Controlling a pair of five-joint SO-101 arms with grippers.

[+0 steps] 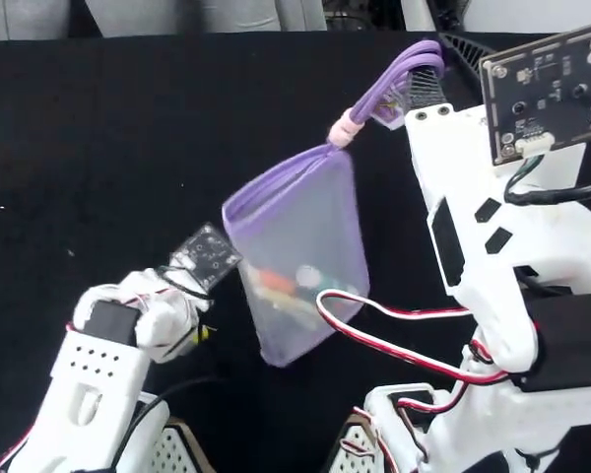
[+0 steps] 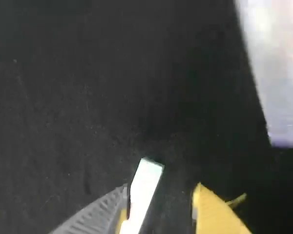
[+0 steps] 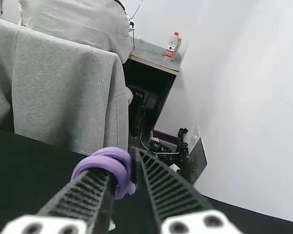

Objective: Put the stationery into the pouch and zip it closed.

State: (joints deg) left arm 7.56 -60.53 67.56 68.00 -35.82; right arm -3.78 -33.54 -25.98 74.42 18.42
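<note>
At the near left of the black cloth-covered counter (image 1: 98, 128), the left arm is folded low with its wrist bent toward the middle, and the left tool (image 1: 199, 333) points at the cloth just beside the bottom corner of the pouch. In the left wrist view this left tool (image 2: 168, 195) stands spread: a grey ribbed finger and a yellow finger are apart with bare cloth between them. A white flat piece (image 2: 145, 187) lies against the grey finger, and whether it is part of the tool or a loose item cannot be told. To the right of that tool is the translucent purple plastic pouch (image 1: 300, 246). Its long axis slants from the lower corner near the left tool up and away to the right, and its zip edge faces the far left. The stationery (image 1: 291, 286), seen as small orange, green and white shapes, already sits inside, low in the pouch. A pink fitting (image 1: 343, 130) sits at the right end of the zip edge, and whether the zip is fully drawn cannot be told. From there a purple cord strap (image 1: 399, 79) runs up to the right arm, which is raised and leaning over the far right. The right tool (image 3: 132, 170) is pressed together on that strap. The left arm looks nearer the zip edge, so closing it likely falls to that arm.
</note>
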